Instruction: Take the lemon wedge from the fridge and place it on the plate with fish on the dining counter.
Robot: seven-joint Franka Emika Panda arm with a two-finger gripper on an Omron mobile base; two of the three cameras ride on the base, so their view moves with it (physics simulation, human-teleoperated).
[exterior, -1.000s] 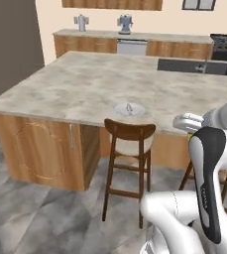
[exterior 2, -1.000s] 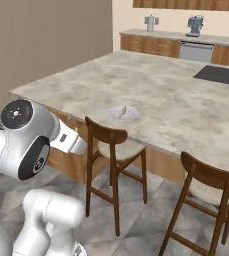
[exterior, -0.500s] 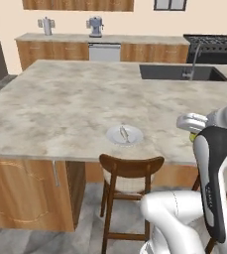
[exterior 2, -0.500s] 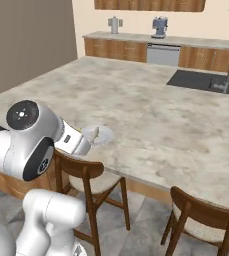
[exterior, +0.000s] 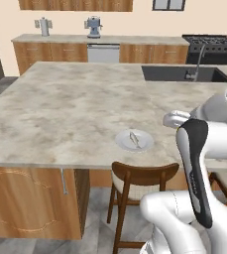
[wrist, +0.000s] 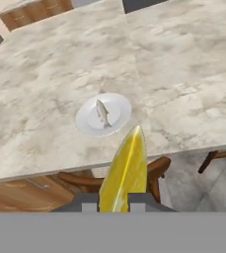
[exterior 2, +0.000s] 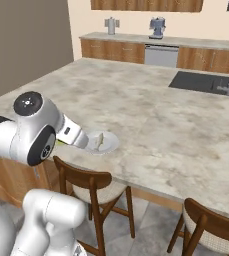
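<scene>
Pincer [wrist: 115, 206] clamped on lemon wedge [wrist: 125, 173]; base has rolled nearer the tabletop [exterior: 60, 109], plate [wrist: 87, 126] with fish [wrist: 102, 112] now close ahead, placing comes next.

We see a yellow wedge [wrist: 124, 173] with a greenish edge, a white plate [wrist: 103, 115] bearing a grey-beige fish [wrist: 102, 112], and a beige-grey marbled counter [exterior: 60, 109] on a warm brown wooden base. The stools [exterior 2: 86, 181] are dark brown, the sink [exterior: 182, 74] near black.
</scene>
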